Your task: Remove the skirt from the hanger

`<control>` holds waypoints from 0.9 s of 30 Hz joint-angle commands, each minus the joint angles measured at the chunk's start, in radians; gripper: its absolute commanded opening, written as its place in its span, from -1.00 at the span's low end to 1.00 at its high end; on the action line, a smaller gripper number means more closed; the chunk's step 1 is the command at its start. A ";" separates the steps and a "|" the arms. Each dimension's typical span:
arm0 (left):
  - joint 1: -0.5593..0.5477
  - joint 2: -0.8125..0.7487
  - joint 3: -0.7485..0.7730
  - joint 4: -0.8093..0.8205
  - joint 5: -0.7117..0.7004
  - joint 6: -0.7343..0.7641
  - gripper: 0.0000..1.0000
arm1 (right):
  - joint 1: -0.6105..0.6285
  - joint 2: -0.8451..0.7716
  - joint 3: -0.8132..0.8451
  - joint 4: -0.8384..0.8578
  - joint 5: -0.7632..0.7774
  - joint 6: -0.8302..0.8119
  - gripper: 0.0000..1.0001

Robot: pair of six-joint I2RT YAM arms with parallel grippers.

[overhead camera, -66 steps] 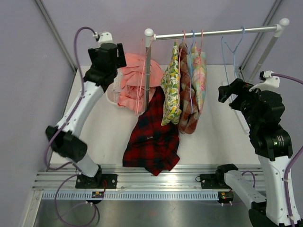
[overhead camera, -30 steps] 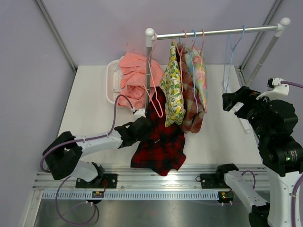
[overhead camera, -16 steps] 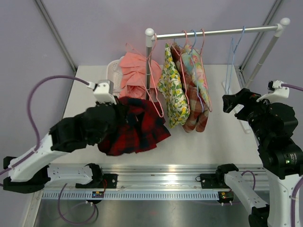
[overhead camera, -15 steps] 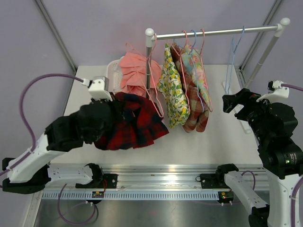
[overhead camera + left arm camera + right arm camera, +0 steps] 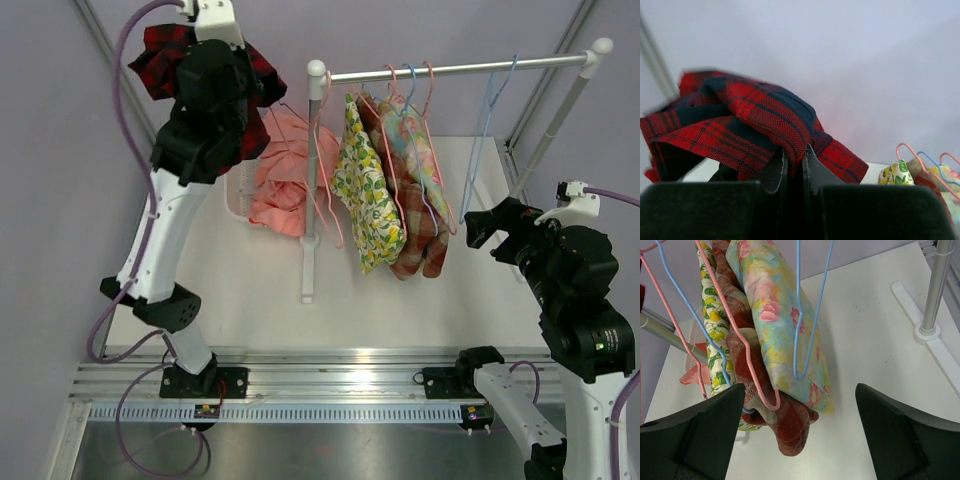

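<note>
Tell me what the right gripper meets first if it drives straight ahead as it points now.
Most likely the empty blue hanger, whose lower loop hangs centred between the open right gripper's fingers in the wrist view. Just behind it is the pastel floral garment. The depth between them is unclear.

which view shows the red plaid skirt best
Left wrist: the red plaid skirt is close up, pinched in the left gripper. Top external shows only bits of it behind the raised left arm. Right wrist shows just the hanging garments.
</note>
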 commanded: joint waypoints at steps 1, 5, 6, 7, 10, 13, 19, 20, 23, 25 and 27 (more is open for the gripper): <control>0.057 0.077 -0.013 0.157 0.130 -0.016 -1.00 | -0.002 -0.004 0.002 0.025 0.007 -0.023 0.99; 0.077 0.027 -0.375 0.296 0.078 -0.110 -1.00 | -0.003 -0.008 0.009 0.009 0.033 -0.045 0.99; 0.080 -0.002 -0.515 0.322 0.075 -0.130 -1.00 | -0.002 -0.007 0.011 0.009 0.034 -0.046 0.99; 0.083 -0.021 -0.588 0.351 0.065 -0.177 -1.00 | -0.003 -0.007 0.011 0.009 0.033 -0.045 0.99; 0.104 -0.068 -0.774 0.365 0.030 -0.271 -0.16 | -0.003 -0.001 0.009 0.012 0.019 -0.036 0.99; 0.134 -0.096 -0.839 0.355 0.056 -0.309 0.98 | -0.002 0.008 0.009 0.017 0.004 -0.029 0.99; 0.140 -0.217 -0.792 0.297 0.047 -0.253 0.98 | -0.003 0.021 0.031 0.034 0.008 -0.034 0.99; 0.140 -0.258 -0.769 0.287 0.062 -0.248 0.97 | -0.002 0.031 0.038 0.052 -0.001 -0.040 0.99; 0.128 -0.324 -0.724 0.240 0.087 -0.220 0.98 | -0.002 0.050 0.067 0.126 -0.080 -0.071 0.99; 0.105 -0.390 -0.712 0.202 0.087 -0.199 0.98 | -0.002 0.073 0.118 0.153 -0.155 -0.078 0.99; 0.083 -0.451 -0.709 0.171 0.085 -0.191 0.98 | -0.002 0.108 0.162 0.207 -0.194 -0.069 0.99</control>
